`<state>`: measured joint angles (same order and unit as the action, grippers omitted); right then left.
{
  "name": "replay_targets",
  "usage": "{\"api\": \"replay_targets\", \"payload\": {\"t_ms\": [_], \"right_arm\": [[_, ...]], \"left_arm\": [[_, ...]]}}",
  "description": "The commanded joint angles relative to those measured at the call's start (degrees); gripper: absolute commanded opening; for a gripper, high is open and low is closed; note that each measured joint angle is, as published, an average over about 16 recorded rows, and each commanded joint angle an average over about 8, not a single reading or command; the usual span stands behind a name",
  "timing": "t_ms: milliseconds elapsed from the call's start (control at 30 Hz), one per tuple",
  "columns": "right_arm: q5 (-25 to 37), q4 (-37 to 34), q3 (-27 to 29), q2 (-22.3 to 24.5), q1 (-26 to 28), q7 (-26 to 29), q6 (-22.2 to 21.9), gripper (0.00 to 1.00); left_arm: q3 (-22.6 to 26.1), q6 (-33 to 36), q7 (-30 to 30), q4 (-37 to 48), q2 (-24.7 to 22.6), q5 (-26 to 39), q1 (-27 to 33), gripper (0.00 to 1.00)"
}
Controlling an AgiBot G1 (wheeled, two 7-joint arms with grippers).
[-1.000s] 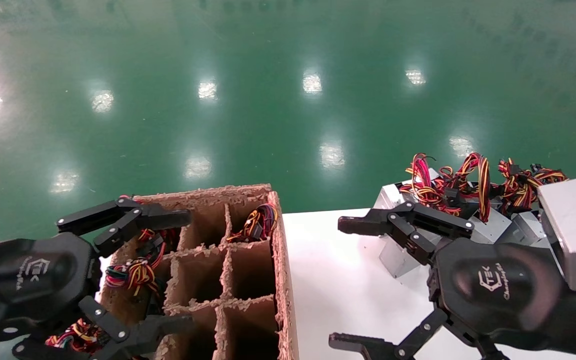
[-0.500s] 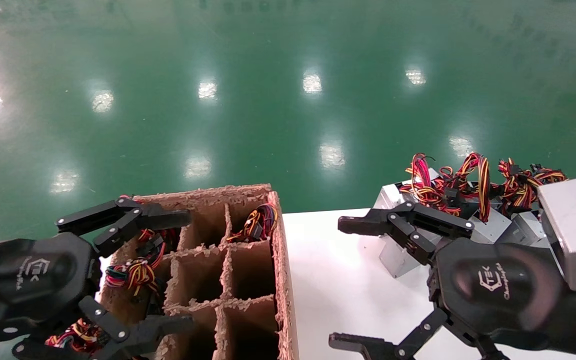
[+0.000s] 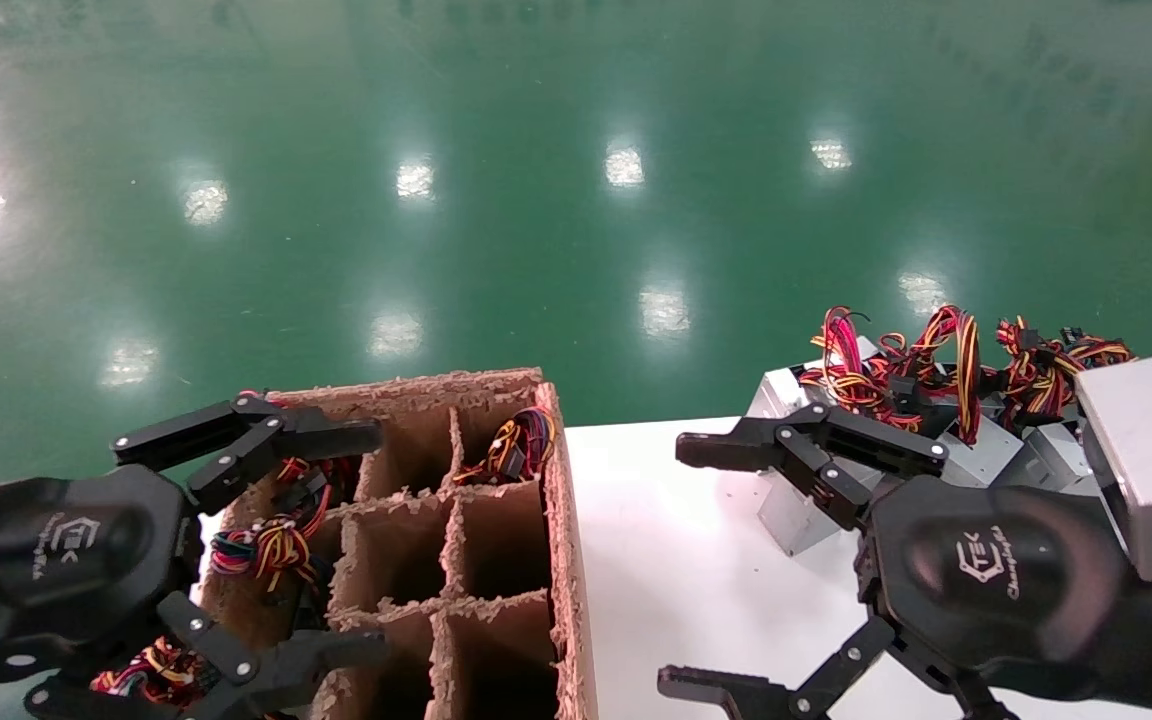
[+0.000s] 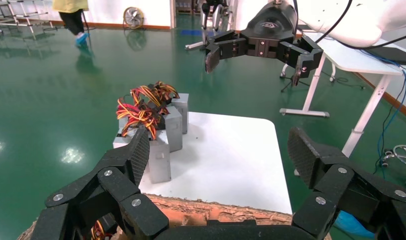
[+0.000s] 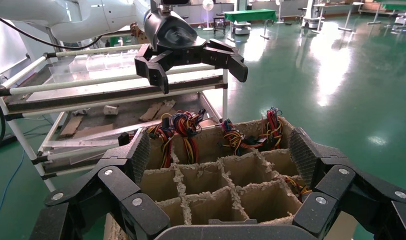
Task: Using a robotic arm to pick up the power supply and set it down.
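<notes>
Several silver-grey power supplies [image 3: 988,460] stand clustered at the white table's far right corner, with red, yellow and black wire bundles [image 3: 896,365] on top. In the left wrist view the same power supplies [image 4: 161,150] stand upright beyond the box rim. My right gripper [image 3: 671,565] hovers open and empty above the table, its upper finger just in front of the nearest supply. My left gripper [image 3: 381,540] hangs open and empty over the cardboard box [image 3: 561,520]. The left gripper [image 4: 221,150] and the right gripper [image 5: 221,150] each show wide-apart jaws in their own wrist views.
The cardboard box [image 5: 271,197] has divider cells; those along its left side and in its far right corner hold wire bundles [image 5: 181,127], the near middle ones look empty. The white table [image 3: 656,560] sits right of it. A metal rack [image 5: 66,100] stands to the left of the box.
</notes>
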<state>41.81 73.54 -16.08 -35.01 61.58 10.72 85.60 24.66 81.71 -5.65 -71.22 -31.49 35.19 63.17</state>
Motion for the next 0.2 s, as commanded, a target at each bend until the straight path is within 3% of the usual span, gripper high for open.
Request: {"api": "replay_targets", "payload": {"t_ms": [33,200], "right_arm": [[0.0,0.0,0.0,0.0,0.0,0.0,0.0,1.00],[0.0,0.0,0.0,0.0,0.0,0.0,0.0,1.00]], "left_arm": [[0.0,0.0,0.0,0.0,0.0,0.0,0.0,1.00],[0.0,0.0,0.0,0.0,0.0,0.0,0.0,1.00]]}}
